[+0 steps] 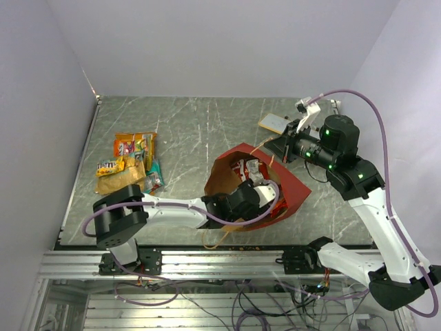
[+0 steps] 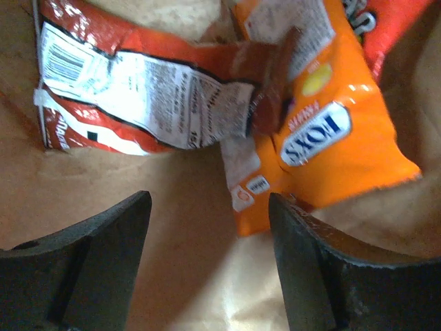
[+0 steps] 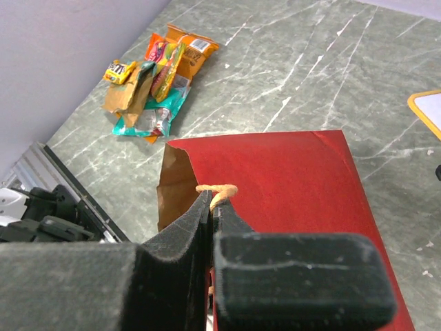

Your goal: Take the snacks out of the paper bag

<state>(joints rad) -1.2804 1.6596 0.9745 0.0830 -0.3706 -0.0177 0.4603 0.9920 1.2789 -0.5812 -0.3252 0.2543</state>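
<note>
Left end effector (image 2: 207, 207): reaches inside the mouth of the paper bag (image 1: 295, 187), fingers spread wide and holding nothing, hovering over the brown kraft inner wall.
Packets in the bag: a red-and-white packet (image 2: 138, 89) with a barcode lies ahead of the open fingers. An orange packet (image 2: 331, 138) sits beside it, its lower edge just beside one finger; whether they touch cannot be told.
Right end effector (image 3: 212, 200): clenched on the bag's tan loop handle (image 3: 218, 187), pinching it at the top edge of the red side.
Paper bag: lies on its side near the middle of the near edge of the grey marbled surface (image 1: 207, 131), mouth facing the left arm.
Snacks already out (image 1: 131, 162): a cluster of orange, yellow, teal and brown packets near the left edge, well apart from the bag.
Card (image 1: 273, 123): flat, white with a yellow border, near the far right corner.
</note>
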